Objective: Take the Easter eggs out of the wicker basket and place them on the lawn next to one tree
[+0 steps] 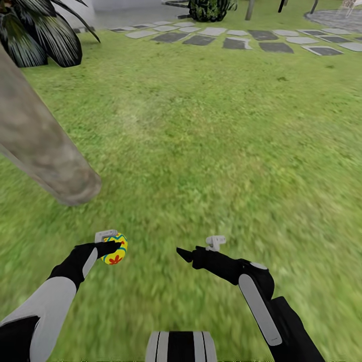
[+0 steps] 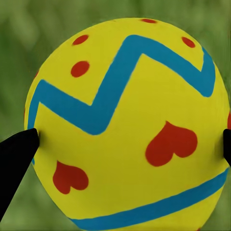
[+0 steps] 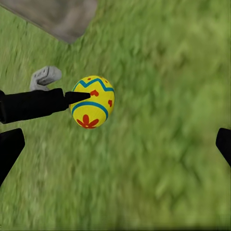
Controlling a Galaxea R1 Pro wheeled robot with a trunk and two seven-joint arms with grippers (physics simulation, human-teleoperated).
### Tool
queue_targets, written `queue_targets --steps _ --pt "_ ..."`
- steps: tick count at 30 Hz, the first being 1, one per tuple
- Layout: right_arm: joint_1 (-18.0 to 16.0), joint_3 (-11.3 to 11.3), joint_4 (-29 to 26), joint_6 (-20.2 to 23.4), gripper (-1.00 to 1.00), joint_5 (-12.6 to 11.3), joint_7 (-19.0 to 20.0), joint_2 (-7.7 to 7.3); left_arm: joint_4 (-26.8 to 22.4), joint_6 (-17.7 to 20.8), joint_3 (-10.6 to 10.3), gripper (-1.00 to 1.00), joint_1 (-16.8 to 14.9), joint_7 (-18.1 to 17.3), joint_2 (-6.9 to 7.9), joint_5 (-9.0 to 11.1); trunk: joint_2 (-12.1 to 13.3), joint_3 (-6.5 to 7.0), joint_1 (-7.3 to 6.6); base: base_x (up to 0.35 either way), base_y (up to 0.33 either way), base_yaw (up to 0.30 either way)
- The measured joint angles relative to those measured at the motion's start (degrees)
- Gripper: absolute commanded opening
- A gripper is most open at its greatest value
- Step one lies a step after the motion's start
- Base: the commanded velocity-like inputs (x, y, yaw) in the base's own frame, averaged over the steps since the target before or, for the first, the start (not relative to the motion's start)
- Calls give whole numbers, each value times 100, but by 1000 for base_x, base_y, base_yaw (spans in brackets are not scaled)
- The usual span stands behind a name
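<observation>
Green lawn (image 1: 211, 151) spreads across the head view, with grey paving stones (image 1: 241, 40) running along its far edge and a dark spiky palm (image 1: 40, 35) in the far left corner. A thick mottled grey-brown trunk (image 1: 40, 151) leans in from the left, its base meeting the grass not far ahead of the left arm.

At the lower left, the left tool (image 1: 113, 248) is clamped on one egg (image 1: 115, 250), held above the grass, near the trunk's base and on the robot's side of it. The egg is yellow with blue zigzag bands and a red flower. In the left wrist view the egg (image 2: 127, 130) looms large, with red hearts and dots between the blue bands, and a black fingertip (image 2: 17, 154) presses its side; a second black tip touches the opposite side at the picture's edge.

The right tool (image 1: 187, 254) hangs over bare grass at lower centre, to the right of the egg and apart from it. In the right wrist view its black fingers (image 3: 9, 149) stand wide apart with only grass between them. That view also looks across at the left tool (image 3: 72, 98) gripping the egg (image 3: 93, 102), with the trunk's base (image 3: 57, 17) beyond.
</observation>
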Motion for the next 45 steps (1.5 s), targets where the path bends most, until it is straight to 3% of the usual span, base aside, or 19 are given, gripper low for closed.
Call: queue_targets --steps 3,10,21,25,31,36,37,45 --pt "0 0 0 -1 100 0 -2 0 0 0 1 -100 0 0 0 0 -4 -67 8 0 0 0" --pt "0 0 -1 1 100 -2 -7 0 0 0 1 -100 0 1 0 0 -4 -67 7 0 0 0" --pt "0 0 -2 -1 100 -1 -8 0 -43 -2 0 -100 -5 -4 -1 34 -20 -310 34 0 0 0" --pt "0 0 -2 -1 100 -2 -7 0 -23 -39 -2 -100 -5 -7 -1 35 -20 -310 33 0 0 0" --pt "0 0 0 -1 100 -1 -8 0 -245 -182 -5 -100 -7 -13 -3 84 -29 -442 46 0 0 0" --pt "0 0 0 -1 100 -3 -7 0 -242 -194 -5 -100 -8 -19 -2 81 -29 -443 46 0 0 0" --pt "0 0 0 -1 100 -3 -8 0 -242 -195 -5 100 -8 -19 -2 79 -29 -443 46 0 0 0" --pt "0 0 0 -1 100 -3 -8 0 -228 -197 3 100 -4 -13 2 31 -28 -443 50 0 0 0"
